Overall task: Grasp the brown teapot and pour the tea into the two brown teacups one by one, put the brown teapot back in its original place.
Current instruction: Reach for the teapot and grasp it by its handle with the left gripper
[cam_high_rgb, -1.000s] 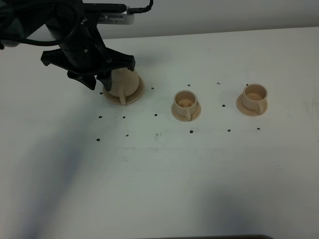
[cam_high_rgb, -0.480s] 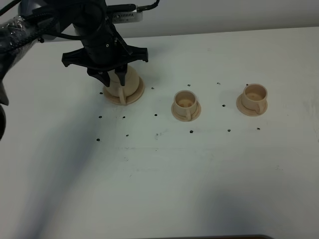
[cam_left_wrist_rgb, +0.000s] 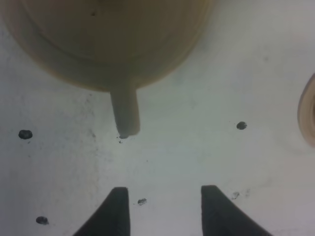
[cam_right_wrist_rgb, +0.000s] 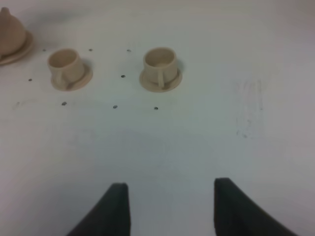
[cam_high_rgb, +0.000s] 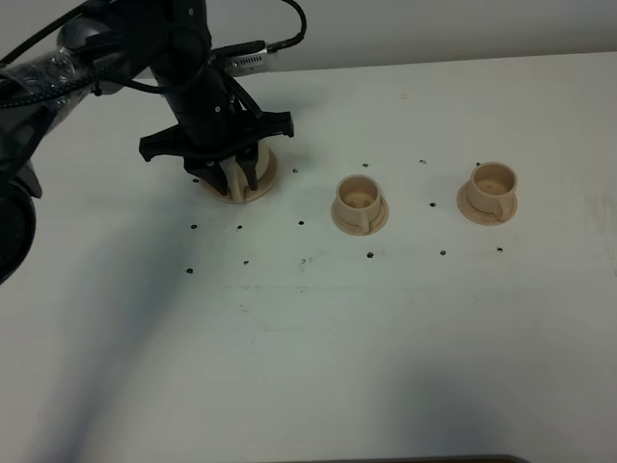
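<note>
The brown teapot [cam_left_wrist_rgb: 118,29] is sitting on its wide saucer [cam_high_rgb: 271,172], and I am hovering my left end effector [cam_left_wrist_rgb: 165,211] close over that saucer's edge, fingers apart and gripping nothing, with the teapot's loop handle [cam_left_wrist_rgb: 125,115] pointing toward the gap. One brown teacup [cam_high_rgb: 359,203] is standing on the table [cam_high_rgb: 386,338] near the wide saucer and a second brown teacup [cam_high_rgb: 493,190] farther beyond it. My right end effector [cam_right_wrist_rgb: 167,211] is hanging well apart from it, fingers also spread and empty.
</note>
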`<state>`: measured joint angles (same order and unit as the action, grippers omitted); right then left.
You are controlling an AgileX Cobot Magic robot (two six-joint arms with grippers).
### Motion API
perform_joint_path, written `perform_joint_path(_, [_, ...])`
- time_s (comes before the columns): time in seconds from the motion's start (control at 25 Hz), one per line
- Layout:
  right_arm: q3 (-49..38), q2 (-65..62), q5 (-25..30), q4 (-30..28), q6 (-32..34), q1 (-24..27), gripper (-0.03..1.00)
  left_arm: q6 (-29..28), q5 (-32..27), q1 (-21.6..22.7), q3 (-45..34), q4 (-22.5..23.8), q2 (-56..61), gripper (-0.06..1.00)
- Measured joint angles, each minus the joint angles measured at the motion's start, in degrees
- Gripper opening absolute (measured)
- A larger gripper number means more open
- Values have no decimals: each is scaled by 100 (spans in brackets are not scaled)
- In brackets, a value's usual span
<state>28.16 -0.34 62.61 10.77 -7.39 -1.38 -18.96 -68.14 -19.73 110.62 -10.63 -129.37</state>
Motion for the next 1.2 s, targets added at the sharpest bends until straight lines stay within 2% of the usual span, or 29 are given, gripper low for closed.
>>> perform_joint_path(0.12, [0, 0, 0, 0, 0, 0, 41, 57, 0, 227, 0, -275, 0, 44])
perform_joint_path(0.32, [0, 0, 0, 0, 5, 0, 41, 154, 0, 289, 0, -195, 0, 49])
perform_joint_path(0.84, [0, 0, 0, 0, 0, 0, 41, 179, 0, 283, 13, -261, -282, 49])
perform_joint_path(1.2, [0, 0, 0, 5, 4, 0, 41, 179, 0, 221, 767, -228, -630, 49])
